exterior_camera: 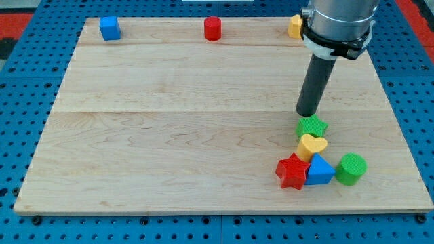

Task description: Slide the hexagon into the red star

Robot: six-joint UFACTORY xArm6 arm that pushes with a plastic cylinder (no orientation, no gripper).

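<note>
The red star lies near the view's bottom right, touching a blue triangle. A yellow block, possibly the hexagon, sits at the view's top right edge of the board, partly hidden behind the arm. My tip rests on the board just above a green star, touching or nearly touching it. A yellow heart lies directly below the green star, between it and the red star. The tip is far below the yellow block.
A green cylinder stands right of the blue triangle. A blue cube sits at the top left and a red cylinder at the top middle. The wooden board lies on a blue pegboard.
</note>
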